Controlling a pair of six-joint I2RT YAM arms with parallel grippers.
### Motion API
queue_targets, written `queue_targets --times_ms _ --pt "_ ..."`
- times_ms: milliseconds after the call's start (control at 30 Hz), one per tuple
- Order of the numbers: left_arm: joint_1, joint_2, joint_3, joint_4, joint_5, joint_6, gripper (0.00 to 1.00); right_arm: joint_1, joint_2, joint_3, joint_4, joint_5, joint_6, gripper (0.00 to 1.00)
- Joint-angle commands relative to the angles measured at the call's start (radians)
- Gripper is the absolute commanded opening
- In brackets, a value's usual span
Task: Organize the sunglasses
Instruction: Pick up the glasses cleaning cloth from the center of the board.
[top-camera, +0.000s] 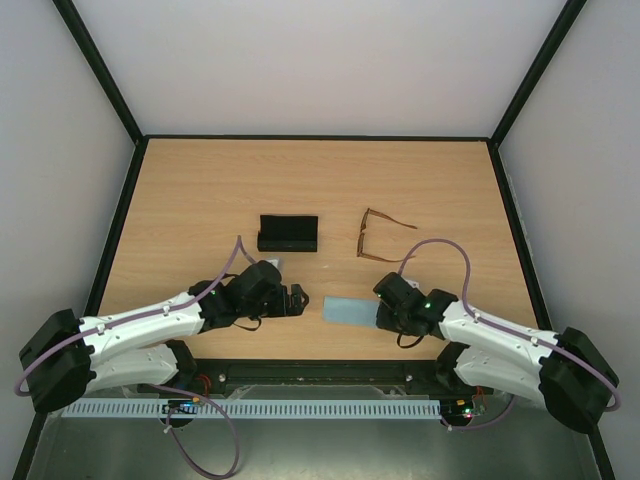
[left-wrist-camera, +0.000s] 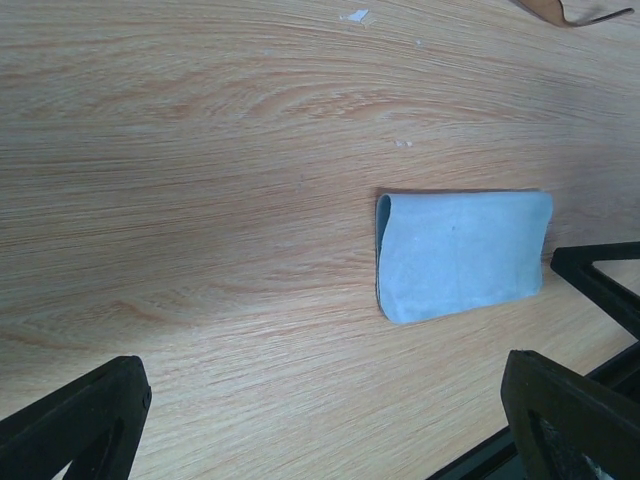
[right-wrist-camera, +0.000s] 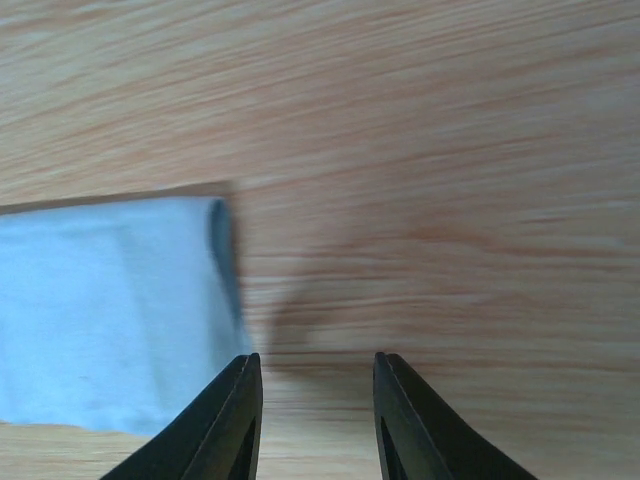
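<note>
The sunglasses (top-camera: 380, 236), thin and brown with their temple arms unfolded, lie on the wooden table right of centre; one brown tip shows in the left wrist view (left-wrist-camera: 566, 12). A folded light blue cloth (top-camera: 349, 309) (left-wrist-camera: 460, 255) (right-wrist-camera: 110, 310) lies flat between the two arms. My left gripper (top-camera: 299, 298) (left-wrist-camera: 325, 420) stands wide open just left of the cloth, with bare wood between its fingers. My right gripper (top-camera: 379, 312) (right-wrist-camera: 315, 375) is at the cloth's right edge, jaws apart and nothing between them; the cloth lies beside its left finger (right-wrist-camera: 228, 420).
A black oblong case (top-camera: 288, 233) stands behind the left gripper, left of the sunglasses. A black rail (top-camera: 320, 372) runs along the table's near edge, and black frame posts edge both sides.
</note>
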Motion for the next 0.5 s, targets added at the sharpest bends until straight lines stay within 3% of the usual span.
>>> queue_targets --times_ms 0,467 --pt "-0.004 -0.007 0.002 0.017 0.008 0.030 0.99 0.007 0.031 0.027 -0.253 0.089 0.030 0.33" --pt "-0.005 0.010 0.005 0.073 0.058 0.067 0.99 0.020 0.183 0.156 -0.212 0.131 -0.005 0.29"
